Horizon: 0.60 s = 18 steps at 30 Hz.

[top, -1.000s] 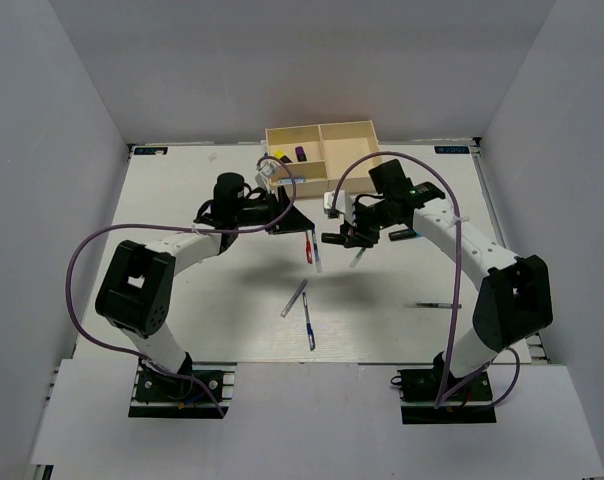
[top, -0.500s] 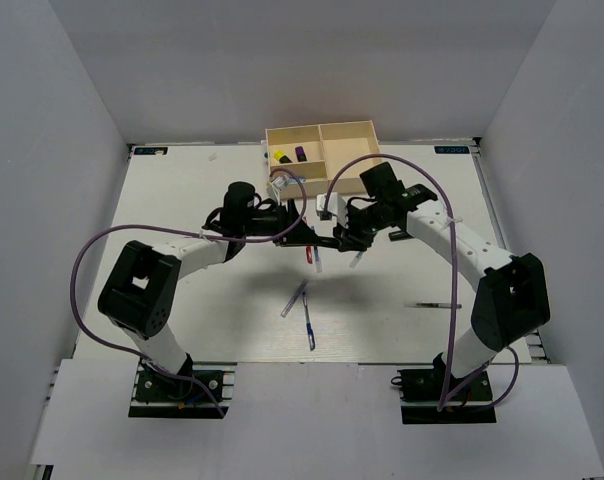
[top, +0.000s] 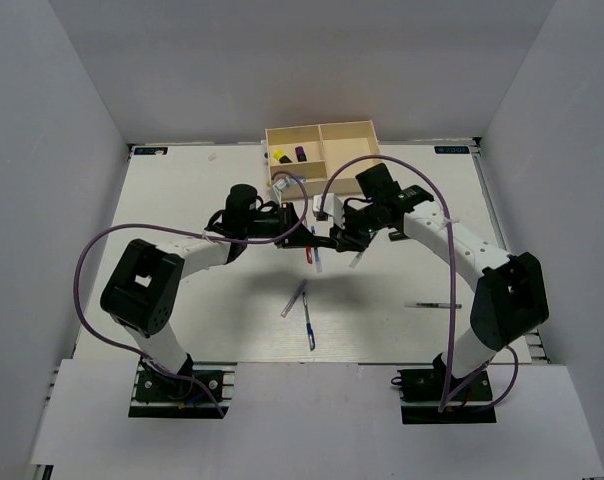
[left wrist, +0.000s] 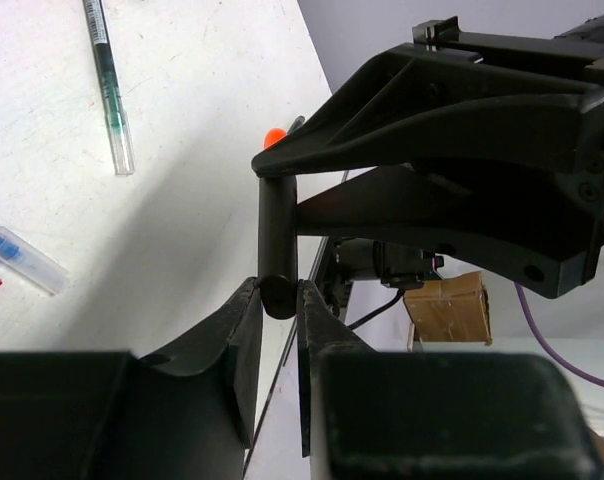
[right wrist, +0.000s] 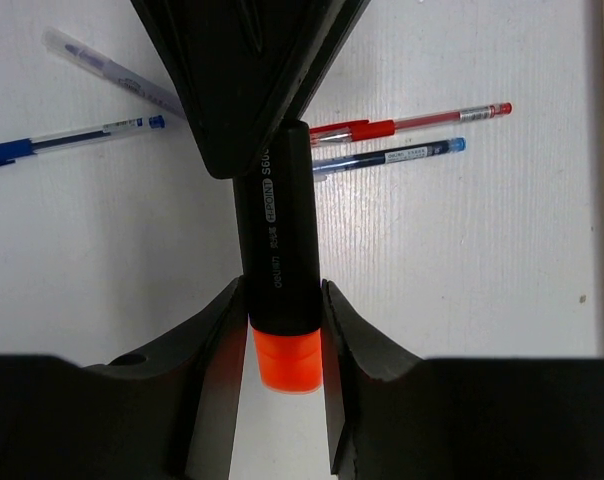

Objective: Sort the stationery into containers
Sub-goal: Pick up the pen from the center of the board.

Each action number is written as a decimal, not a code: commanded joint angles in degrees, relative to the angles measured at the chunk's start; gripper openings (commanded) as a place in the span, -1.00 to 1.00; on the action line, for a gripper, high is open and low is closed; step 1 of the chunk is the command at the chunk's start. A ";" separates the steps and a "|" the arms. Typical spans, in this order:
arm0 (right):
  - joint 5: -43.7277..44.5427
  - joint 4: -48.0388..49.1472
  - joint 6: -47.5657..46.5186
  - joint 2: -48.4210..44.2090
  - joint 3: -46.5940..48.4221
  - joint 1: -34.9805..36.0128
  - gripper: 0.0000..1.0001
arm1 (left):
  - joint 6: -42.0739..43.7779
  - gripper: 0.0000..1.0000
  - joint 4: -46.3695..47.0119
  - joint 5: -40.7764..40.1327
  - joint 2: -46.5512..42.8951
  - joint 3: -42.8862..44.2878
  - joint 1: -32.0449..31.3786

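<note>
A black highlighter with an orange end (right wrist: 277, 230) hangs above the table between both grippers. My right gripper (right wrist: 282, 290) is shut on it just above the orange end. My left gripper (left wrist: 278, 290) is shut on the opposite black end of the same highlighter (left wrist: 277, 225). In the top view the left gripper (top: 307, 236) and the right gripper (top: 334, 240) meet nose to nose in front of the cream tray (top: 350, 145). A yellow-ended highlighter (top: 280, 155) and a purple-ended one (top: 299, 153) lie in the tray's left compartment.
Thin pens lie loose on the table: a red pen (right wrist: 412, 122) and a blue pen (right wrist: 392, 157) under the grippers, two more (top: 294, 298) (top: 308, 328) nearer the bases, and one at the right (top: 434, 305). Purple cables arc over both arms.
My left gripper has moved right to meet the right gripper and has closed on the highlighter's black end. The right gripper has shifted slightly left, still holding the highlighter.
</note>
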 commanded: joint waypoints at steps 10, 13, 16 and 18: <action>4.93 6.10 13.29 -7.62 1.36 -1.85 0.78 | 2.27 -1.00 -3.18 -3.50 -3.62 -1.02 3.07; 7.66 7.78 17.16 -10.09 0.21 -4.83 0.78 | 3.32 -1.00 -4.32 -3.86 -3.28 0.65 5.09; 9.16 8.22 21.02 -10.71 0.73 -10.00 0.78 | 4.47 -1.00 -5.64 -4.56 -1.35 5.92 7.98; 8.54 7.87 24.00 -10.45 1.52 -12.14 0.78 | 5.08 -1.00 -6.96 -6.14 1.63 13.20 9.75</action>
